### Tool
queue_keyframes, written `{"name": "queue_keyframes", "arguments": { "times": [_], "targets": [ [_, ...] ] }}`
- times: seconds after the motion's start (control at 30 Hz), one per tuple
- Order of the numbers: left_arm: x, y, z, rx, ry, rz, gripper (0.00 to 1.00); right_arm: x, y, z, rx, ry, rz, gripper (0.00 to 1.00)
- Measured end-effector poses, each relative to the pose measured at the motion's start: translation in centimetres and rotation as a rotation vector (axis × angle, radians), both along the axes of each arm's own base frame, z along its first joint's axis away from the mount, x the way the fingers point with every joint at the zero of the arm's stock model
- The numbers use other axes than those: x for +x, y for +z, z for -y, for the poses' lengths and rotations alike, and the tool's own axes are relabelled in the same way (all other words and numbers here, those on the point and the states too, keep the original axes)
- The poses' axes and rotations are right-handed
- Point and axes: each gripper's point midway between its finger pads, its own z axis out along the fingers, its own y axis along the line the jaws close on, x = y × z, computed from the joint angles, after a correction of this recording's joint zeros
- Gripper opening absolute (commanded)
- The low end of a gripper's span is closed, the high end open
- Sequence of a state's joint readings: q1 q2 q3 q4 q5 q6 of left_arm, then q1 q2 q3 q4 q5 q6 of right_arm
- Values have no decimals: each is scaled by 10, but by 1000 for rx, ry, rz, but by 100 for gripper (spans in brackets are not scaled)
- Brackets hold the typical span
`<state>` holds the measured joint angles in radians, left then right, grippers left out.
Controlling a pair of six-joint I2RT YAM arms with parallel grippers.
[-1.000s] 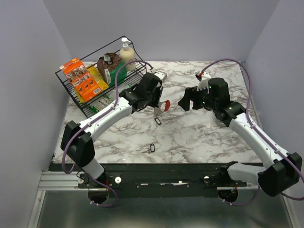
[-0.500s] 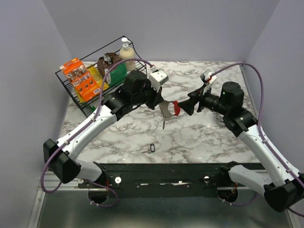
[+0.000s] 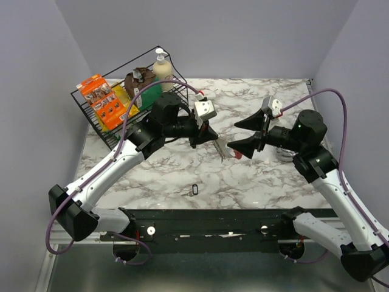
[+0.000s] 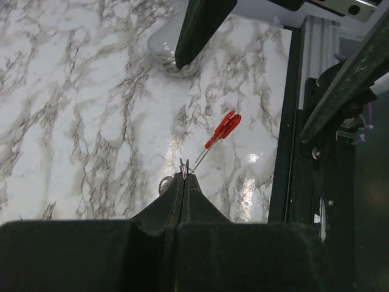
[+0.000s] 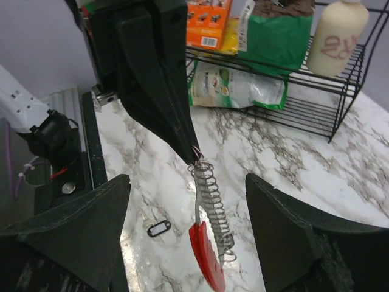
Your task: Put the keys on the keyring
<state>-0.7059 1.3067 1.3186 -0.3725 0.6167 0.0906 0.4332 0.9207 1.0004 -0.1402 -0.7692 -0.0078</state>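
Observation:
My left gripper (image 3: 214, 141) is shut on the top ring of the keyring (image 3: 228, 150), which hangs above the table. Its silvery coil chain (image 5: 213, 204) and red clip (image 5: 206, 258) dangle below the left fingertips (image 5: 189, 152). In the left wrist view the shut left gripper (image 4: 184, 176) pinches the wire ring, with the red clip (image 4: 223, 129) beyond. My right gripper (image 3: 233, 135) is open, and in the right wrist view the right gripper (image 5: 187, 194) has a finger on each side of the hanging keyring without touching it. One dark oval key (image 3: 194, 189) lies on the marble, also in the right wrist view as the key (image 5: 158, 229).
A black wire basket (image 3: 91, 125) with an orange box, green bags and a soap bottle (image 3: 161, 67) stands at the back left. A clear round object (image 4: 165, 50) sits on the marble near the right arm. The black rail (image 3: 206, 218) runs along the near edge.
The left arm lifted the keyring and carried it right and forward. The right gripper turned toward it, so its open fingers now flank the hanging chain.

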Motion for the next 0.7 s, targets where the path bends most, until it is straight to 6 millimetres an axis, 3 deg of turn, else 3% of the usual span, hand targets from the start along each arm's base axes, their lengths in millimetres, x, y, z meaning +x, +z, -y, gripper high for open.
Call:
{"name": "queue_keyframes", "arguments": {
  "times": [0.43, 0.7],
  "targets": [
    [-40, 16, 1, -142, -192, 85, 0, -34, 9, -11, 25, 218, 64, 80],
    [-48, 32, 0, -204, -224, 146, 0, -34, 1, -18, 27, 284, 12, 67]
  ]
}}
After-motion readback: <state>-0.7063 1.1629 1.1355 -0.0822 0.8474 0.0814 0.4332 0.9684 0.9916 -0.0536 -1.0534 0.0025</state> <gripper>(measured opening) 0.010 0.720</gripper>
